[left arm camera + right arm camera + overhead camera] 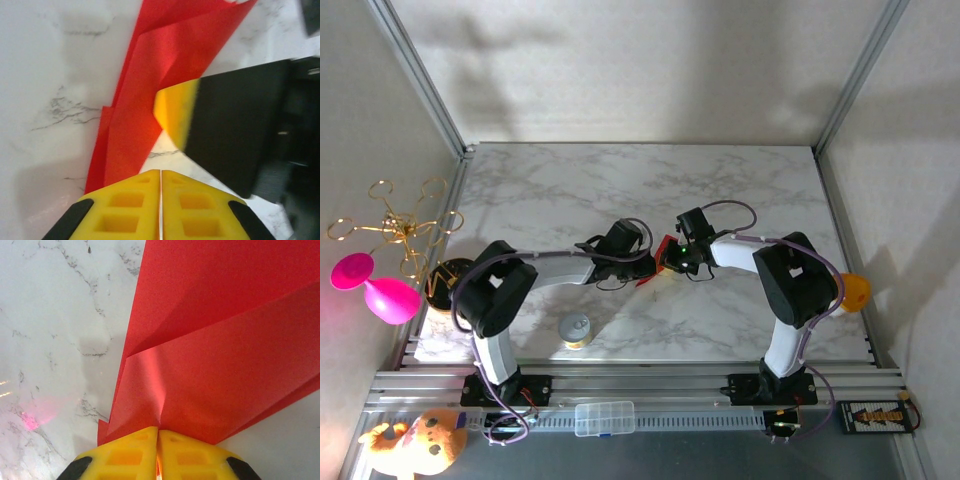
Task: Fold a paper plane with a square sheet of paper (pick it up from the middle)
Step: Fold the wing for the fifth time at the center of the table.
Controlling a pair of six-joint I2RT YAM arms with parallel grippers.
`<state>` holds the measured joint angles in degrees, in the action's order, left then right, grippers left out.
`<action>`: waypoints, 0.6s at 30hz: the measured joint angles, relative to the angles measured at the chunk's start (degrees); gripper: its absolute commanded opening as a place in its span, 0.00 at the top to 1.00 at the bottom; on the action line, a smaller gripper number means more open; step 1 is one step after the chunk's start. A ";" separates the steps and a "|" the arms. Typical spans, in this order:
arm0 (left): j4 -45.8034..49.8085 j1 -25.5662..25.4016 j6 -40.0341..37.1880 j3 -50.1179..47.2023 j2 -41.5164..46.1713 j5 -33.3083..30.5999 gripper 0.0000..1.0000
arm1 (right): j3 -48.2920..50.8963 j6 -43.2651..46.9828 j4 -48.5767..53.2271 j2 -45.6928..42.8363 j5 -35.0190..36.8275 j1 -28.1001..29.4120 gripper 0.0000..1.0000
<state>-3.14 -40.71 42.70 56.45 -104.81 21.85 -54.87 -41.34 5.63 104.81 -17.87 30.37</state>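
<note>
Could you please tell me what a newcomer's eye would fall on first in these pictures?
The bright red paper, creased into folded layers, is at the middle of the white marble table. The right fingers pinch its edge, and the left fingers are shut close beside it. A vivid pink toy sits beyond the table's left edge.

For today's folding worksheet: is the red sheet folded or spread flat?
Folded: the red sheet shows overlapping layers and sharp creases.

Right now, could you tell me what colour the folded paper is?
The folded paper is plain bright red, clearest in the right wrist view.
</note>
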 measured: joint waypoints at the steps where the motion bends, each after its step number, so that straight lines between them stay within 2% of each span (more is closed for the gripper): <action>1: 0.00 0.02 0.02 -0.26 -0.35 0.13 0.91 | 0.00 0.00 0.00 0.00 0.00 0.00 0.89; 18: -0.31 0.02 -0.07 -1.16 -2.10 0.61 0.91 | -0.59 0.00 0.66 0.35 -0.04 0.00 0.89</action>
<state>-3.44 -40.69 42.63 55.29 -106.91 22.46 -55.46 -41.34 6.28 105.16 -17.91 30.37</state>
